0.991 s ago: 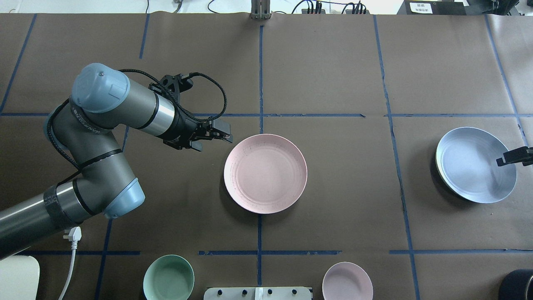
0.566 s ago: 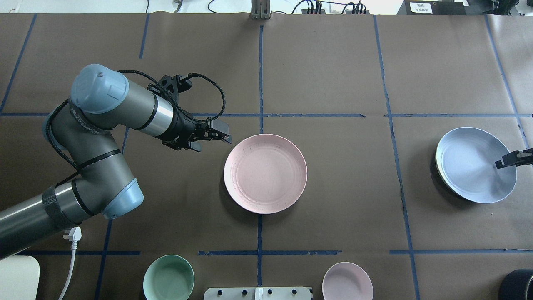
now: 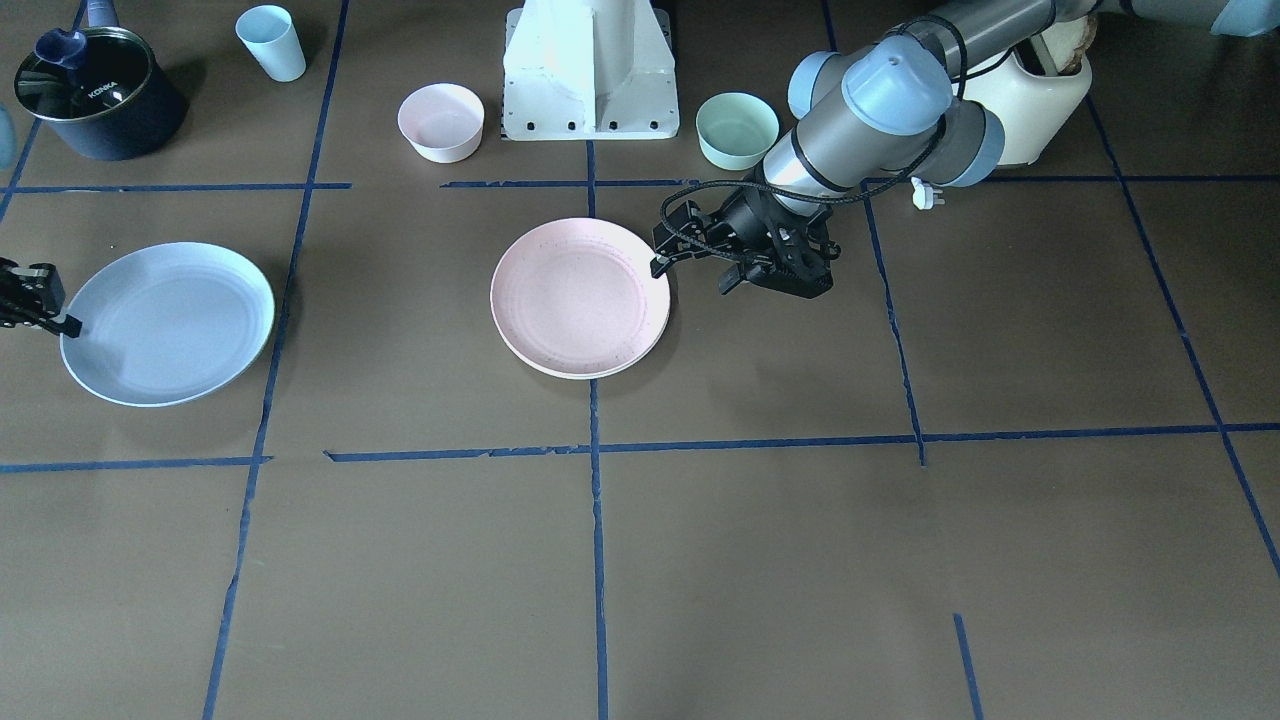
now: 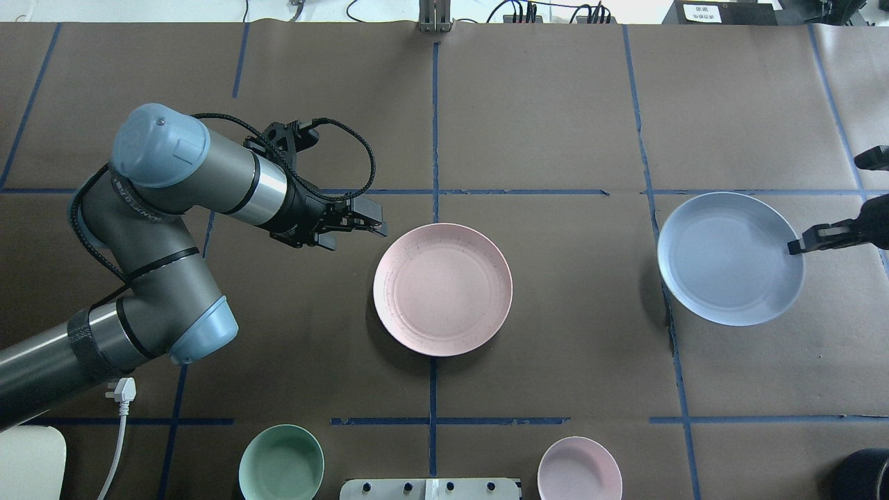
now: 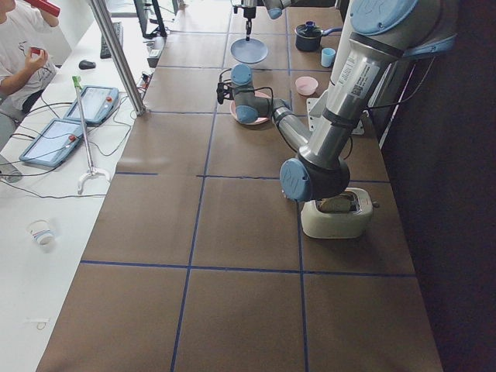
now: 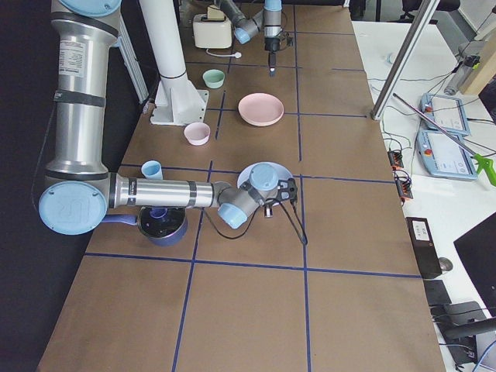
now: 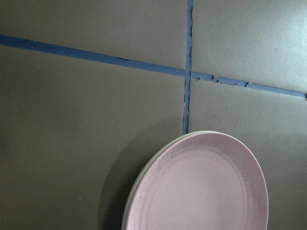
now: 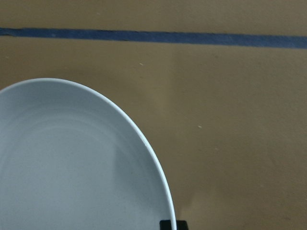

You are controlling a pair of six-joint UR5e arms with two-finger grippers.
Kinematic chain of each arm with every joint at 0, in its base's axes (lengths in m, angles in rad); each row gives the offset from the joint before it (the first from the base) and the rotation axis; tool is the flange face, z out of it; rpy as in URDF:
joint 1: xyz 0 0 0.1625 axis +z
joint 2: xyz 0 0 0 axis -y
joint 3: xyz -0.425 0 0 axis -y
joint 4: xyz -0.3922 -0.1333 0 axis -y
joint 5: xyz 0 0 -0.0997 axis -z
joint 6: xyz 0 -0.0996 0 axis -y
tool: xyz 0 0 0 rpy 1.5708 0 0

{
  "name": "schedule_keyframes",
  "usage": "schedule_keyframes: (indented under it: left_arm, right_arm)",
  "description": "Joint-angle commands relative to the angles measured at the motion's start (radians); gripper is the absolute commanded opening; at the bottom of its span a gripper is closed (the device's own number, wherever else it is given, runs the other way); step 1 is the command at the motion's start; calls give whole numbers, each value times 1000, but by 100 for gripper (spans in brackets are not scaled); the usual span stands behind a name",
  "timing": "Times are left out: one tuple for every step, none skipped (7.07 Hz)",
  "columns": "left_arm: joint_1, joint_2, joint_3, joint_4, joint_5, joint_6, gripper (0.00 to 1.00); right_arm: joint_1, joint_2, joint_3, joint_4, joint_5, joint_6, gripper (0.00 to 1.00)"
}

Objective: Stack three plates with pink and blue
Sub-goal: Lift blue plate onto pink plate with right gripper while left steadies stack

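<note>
Overhead exterior: blue plate [image 4: 726, 258] pinched by right end effector [image 4: 794, 247].

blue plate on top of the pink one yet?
No. In the overhead view the blue plate is well apart from the pink plate, its rim held by the right end effector.

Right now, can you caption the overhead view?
Right end effector holds the blue plate; left end effector hovers beside the pink plate.
</note>
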Motion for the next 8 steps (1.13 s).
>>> schedule_keyframes:
  left_arm:
    - [-12,1,-21,0,0,-3,100]
    - [-15,2,-23,0,2,-3,100]
    - [-27,2,-24,-2,0,-3,100]
    - [-35,0,-33,-2,2,-5,100]
    - [-36,0,-37,-2,2,-5,100]
    - [-36,0,-44,-2,2,-5,100]
    - [-38,1,-44,0,2,-5,100]
    - [-38,2,-44,0,2,-5,100]
  right_arm:
    - [-191,214,67,-4,-53,384,0]
    - [-280,297,67,-7,-107,538,0]
    - [-356,372,68,-47,-192,580,0]
    - [-404,439,79,-175,-262,581,0]
    - [-449,486,80,-276,-323,582,2]
    - [-484,488,82,-283,-377,582,2]
    - [-494,496,81,-286,-382,585,8]
    - [-494,490,82,-285,-374,584,38]
